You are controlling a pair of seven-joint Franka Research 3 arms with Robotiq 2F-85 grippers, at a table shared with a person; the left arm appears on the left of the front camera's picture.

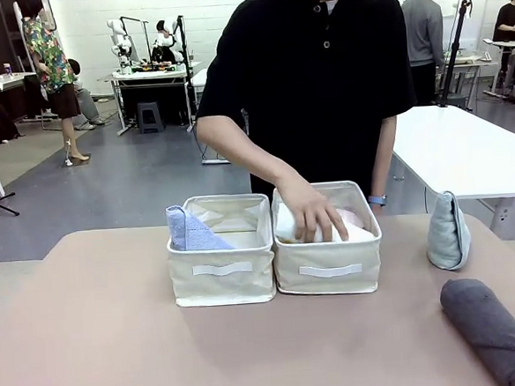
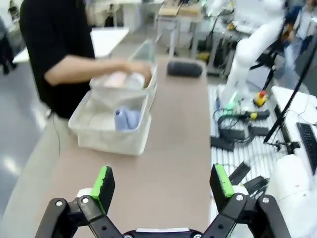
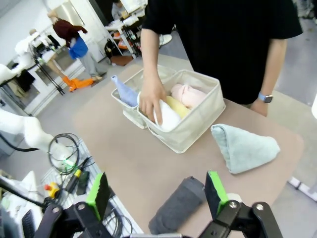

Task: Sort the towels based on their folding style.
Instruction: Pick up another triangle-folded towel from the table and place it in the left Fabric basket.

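Both robot hands have fingers wide apart and hold nothing: left hand (image 2: pixel 162 181), right hand (image 3: pixel 156 191). Roll bin (image 1: pixel 329 272) holds white towel (image 3: pixel 168 118), yellow towel (image 3: pixel 177 105) and pink towel (image 3: pixel 187 94), with the person's hand (image 1: pixel 316 215) inside it. Wedge bin (image 1: pixel 224 284) touches the roll bin's left side and holds the light blue towel (image 1: pixel 189 231). Pale teal towel (image 1: pixel 447 231) is on the counter (image 1: pixel 100 345) right of the roll bin. Dark grey towel (image 1: pixel 493 331) is right of the roll bin, nearer the robot. Probably grey roll next: pinch across its middle, and wait until the person's hand clears the roll bin.
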